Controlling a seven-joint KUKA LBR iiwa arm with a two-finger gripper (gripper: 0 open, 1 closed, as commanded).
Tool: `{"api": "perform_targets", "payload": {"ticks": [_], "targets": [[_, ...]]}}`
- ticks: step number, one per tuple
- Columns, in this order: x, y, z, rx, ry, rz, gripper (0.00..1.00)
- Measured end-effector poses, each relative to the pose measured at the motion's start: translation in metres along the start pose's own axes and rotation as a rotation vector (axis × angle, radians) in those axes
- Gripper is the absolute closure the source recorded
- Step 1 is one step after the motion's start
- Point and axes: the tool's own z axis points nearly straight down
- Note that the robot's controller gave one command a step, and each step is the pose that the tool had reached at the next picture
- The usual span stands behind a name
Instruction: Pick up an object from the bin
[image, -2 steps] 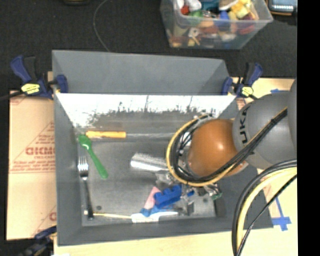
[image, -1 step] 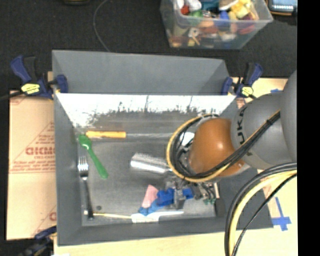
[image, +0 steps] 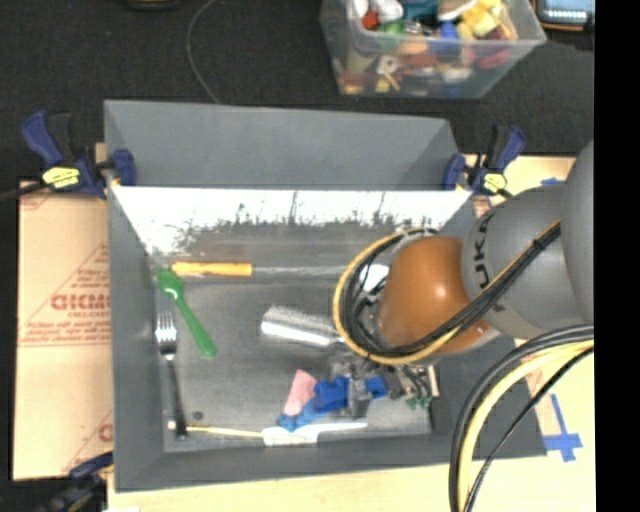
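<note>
Orange-capped arm (image: 425, 290) over one blue toy (image: 325, 398); one fork (image: 167, 338), one green spoon (image: 190, 318).

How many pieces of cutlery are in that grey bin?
2. A green spoon lies near the bin's left wall; a metal fork lies just left of it. The robot's arm may hide others.

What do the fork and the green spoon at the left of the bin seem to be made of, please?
Fork: probably metal, grey with a bright sheen on the tines; its handle looks darker.
Green spoon: probably plastic, one even bright green, smooth and slightly glossy.
</note>
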Motion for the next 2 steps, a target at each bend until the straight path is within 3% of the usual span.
{"api": "perform_targets", "payload": {"ticks": [1, 2], "targets": [[0.003, 0.000, -0.019, -0.002, 0.013, 0.000, 1.00], [0.001, 0.000, -0.069, -0.001, 0.008, 0.001, 1.00]]}}
